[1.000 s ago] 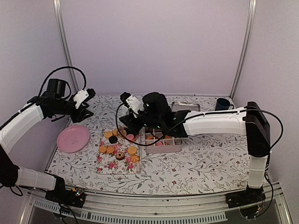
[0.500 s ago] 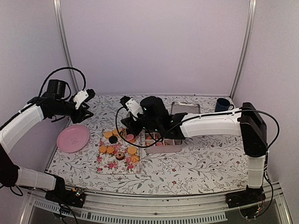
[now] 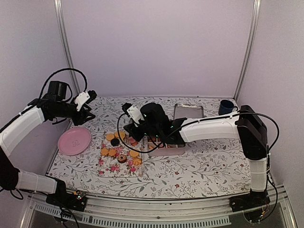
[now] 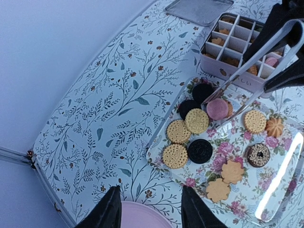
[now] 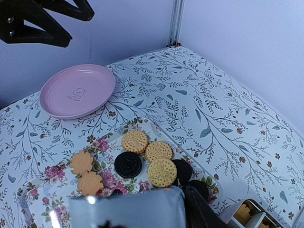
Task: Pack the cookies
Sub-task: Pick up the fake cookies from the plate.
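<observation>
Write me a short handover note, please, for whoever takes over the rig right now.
Left tool: open and empty, hovering near the pink plate.
Right tool: straddles the pink cookie on the floral tray; I cannot tell whether it is gripped.
Other cookies: about a dozen on the tray, tan, black, one chocolate-topped.
Done: several compartments of the divided box hold cookies.
Left: move the tray's cookies into the box, probably the pink one first.
</observation>
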`<state>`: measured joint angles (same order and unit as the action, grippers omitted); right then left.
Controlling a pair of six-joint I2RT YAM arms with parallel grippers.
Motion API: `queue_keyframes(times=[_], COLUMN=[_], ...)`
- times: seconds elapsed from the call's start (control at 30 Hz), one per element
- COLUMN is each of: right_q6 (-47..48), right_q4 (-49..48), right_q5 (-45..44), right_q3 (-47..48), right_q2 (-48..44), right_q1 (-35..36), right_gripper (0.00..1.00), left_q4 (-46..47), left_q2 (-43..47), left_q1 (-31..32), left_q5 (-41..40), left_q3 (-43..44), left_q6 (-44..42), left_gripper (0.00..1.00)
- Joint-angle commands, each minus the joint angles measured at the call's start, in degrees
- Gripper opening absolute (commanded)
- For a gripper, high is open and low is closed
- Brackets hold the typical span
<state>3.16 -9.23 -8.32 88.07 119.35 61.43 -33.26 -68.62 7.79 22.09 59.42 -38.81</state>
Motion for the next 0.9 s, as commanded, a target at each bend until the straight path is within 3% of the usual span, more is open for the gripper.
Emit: queue_keyframes(times=[0.0,0.5,0.77,0.87], right_q6=[-0.80,2.96,2.49,1.50], right_q4=[-1.14,-0.11,-0.01,0.33], right_q5=[-0.71,-4.98,-2.49,-1.62], right_q3=[-0.09,1.19,2.10,1.97], right_q2=[0.59,1.00,1.47,1.83], right_q1=[-0.16,-0.68,-1.23,-1.25], right_gripper=[0.41,0.39,0.39,0.34], left_q4=[0.96,1.53,1.51,1.53], left_q2=[-0.20,-0.03,0.23,0.27], left_q1=[-0.48,-0.42,-0.41,-0.41], left_q5=[0.94,1.01,0.86,0.79], left_q3=[0.35,0.06,-0.02,-0.08], left_q6=[0.67,1.54,1.63,1.69], left_gripper=[0.43,0.41,0.41,0.40])
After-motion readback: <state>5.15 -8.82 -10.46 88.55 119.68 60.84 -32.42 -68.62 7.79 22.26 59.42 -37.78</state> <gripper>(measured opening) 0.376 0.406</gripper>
